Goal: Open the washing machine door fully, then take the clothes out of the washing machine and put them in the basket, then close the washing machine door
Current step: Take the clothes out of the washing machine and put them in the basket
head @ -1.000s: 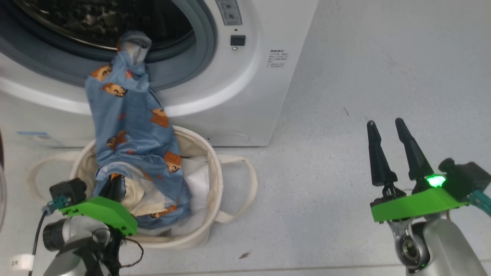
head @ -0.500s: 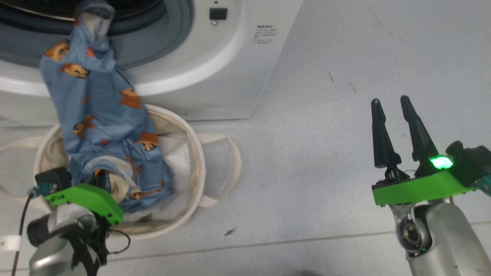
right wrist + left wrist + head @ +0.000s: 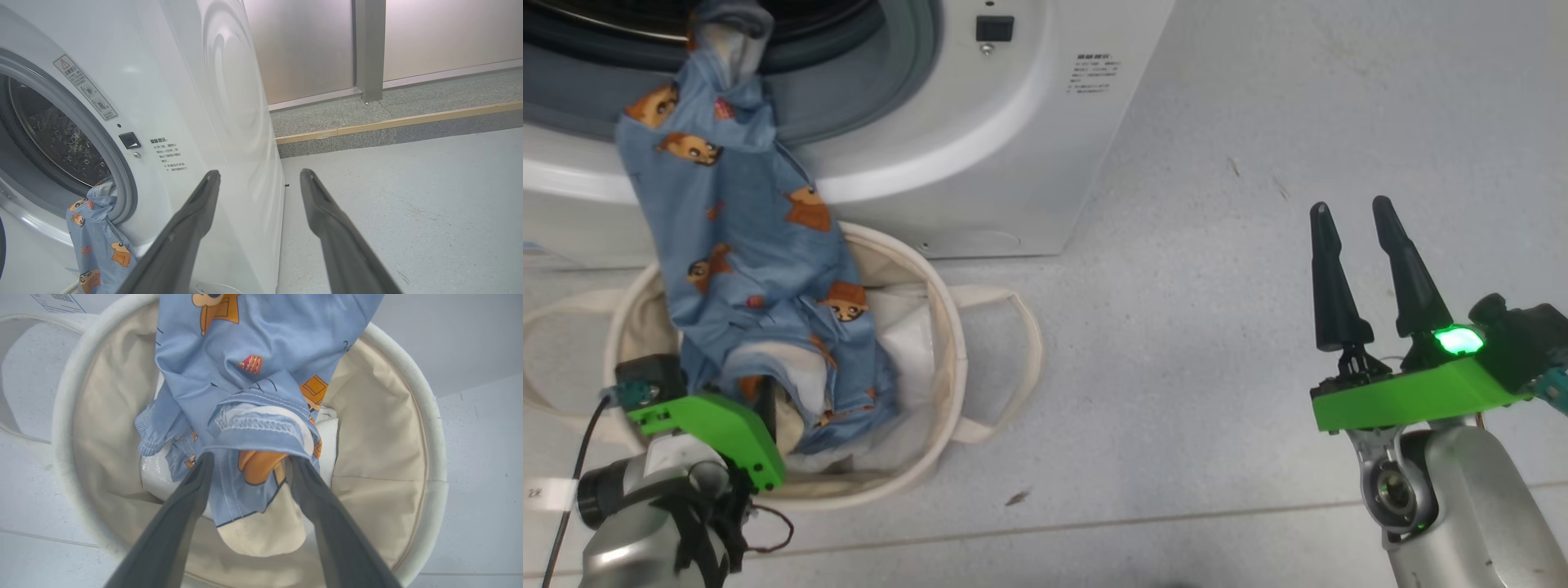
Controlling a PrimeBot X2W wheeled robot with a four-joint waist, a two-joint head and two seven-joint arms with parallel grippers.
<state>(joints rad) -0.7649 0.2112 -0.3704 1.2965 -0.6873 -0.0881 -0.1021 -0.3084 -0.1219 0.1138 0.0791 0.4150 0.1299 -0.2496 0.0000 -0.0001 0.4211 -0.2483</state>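
Head view, items by size.

1. Large white front-loading washing machine (image 3: 1013, 147): its grey rubber gasket is exposed.
2. Round cream canvas basket (image 3: 960, 359): it stands on the floor just before the machine.
3. Light blue soft garment with brown bear faces (image 3: 743, 245): the top end is draped over the gasket and the lower end lies inside the basket.
4. Left pincer (image 3: 249, 459): the fingers are apart, low in the basket, with the hem loose between them.
5. Right pincer (image 3: 1349, 206): the fingers are apart and empty, well off to the side.

Handling note: the transfer looks half done. Lift the left pincer straight out so the hem does not snag. Then grasp the garment near the gasket and draw it down into the basket.
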